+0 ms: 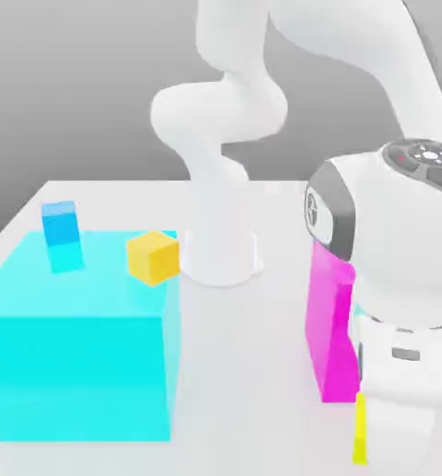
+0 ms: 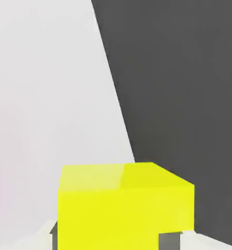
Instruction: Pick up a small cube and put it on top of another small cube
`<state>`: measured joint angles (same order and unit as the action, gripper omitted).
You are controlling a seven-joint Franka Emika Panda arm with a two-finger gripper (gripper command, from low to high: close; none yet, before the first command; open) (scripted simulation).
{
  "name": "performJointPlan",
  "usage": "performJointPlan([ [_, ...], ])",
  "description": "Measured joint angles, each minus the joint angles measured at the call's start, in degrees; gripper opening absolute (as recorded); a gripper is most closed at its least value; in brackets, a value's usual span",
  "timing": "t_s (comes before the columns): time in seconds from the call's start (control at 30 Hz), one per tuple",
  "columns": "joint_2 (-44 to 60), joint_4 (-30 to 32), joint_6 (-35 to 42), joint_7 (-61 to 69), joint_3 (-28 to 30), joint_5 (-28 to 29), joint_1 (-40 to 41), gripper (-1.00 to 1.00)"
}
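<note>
The small cube [image 2: 122, 205], bright lemon-yellow, sits between my gripper's [image 2: 112, 240] two dark fingers [image 2: 169, 241], which press on its opposite sides at the white table's edge. In the exterior view only a thin strip of the small cube [image 1: 359, 429] shows beside the white hand [image 1: 401, 372], low at the exterior view's right. The other small cube [image 1: 153, 257], golden yellow, rests by the far right corner of the big cyan block [image 1: 75, 353], well away from the hand toward the exterior view's left.
A tall magenta block [image 1: 330, 325] stands right beside the hand. A small blue cube [image 1: 60, 223] sits at the cyan block's far left. The arm's white base [image 1: 221, 251] rises to the right of the golden cube in the exterior view. Dark floor [image 2: 186, 88] lies past the table edge.
</note>
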<state>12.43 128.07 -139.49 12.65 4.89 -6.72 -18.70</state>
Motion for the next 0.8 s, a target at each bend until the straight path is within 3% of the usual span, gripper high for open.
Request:
performJointPlan([
  [0.27,-16.0,6.8,9.4,-14.4,3.7,0.9,6.4,-1.00],
  [0.73,-45.0,19.1,24.8,-45.2,3.2,10.3,22.1,-1.00],
  [0.8,-45.7,21.6,22.9,-47.0,3.1,11.0,23.5,-1.00],
])
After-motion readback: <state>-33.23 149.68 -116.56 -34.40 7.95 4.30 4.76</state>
